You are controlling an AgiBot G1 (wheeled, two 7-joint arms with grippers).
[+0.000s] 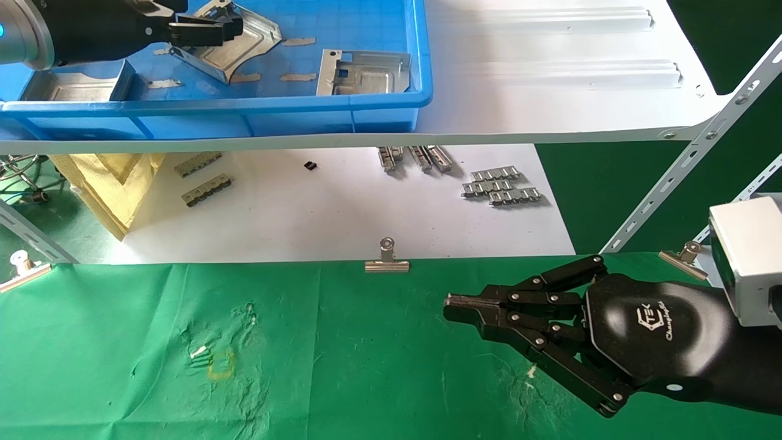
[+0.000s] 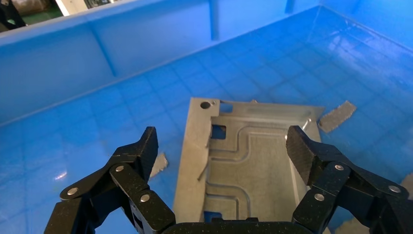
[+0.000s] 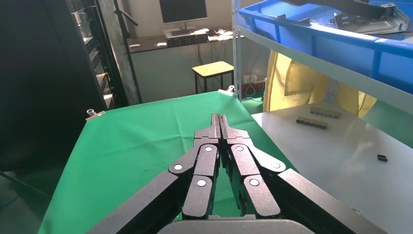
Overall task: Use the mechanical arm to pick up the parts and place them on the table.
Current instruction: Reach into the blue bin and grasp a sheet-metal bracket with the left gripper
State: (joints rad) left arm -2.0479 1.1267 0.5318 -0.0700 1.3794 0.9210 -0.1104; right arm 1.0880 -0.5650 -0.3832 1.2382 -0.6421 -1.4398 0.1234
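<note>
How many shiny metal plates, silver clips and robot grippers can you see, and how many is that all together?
Metal plates in the blue tray: 3 (one, one, one)
Silver clips on the green cloth's edge: 4 (one, one, one, one)
Grippers: 2 (left gripper, right gripper)
Total: 9

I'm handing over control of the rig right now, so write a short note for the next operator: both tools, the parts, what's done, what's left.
Left tool: open, inside the blue tray on the white shelf, fingers on either side of a sheet-metal part, not closed on it.
Right tool: shut, holding nothing, parked over the green table.
Parts: the head view shows three plates in the tray, one under the left tool, one at the tray's right, one at its left.
Done: no part on the table.
Left: grasp, lift out, set on the cloth; repeat for the others.
</note>
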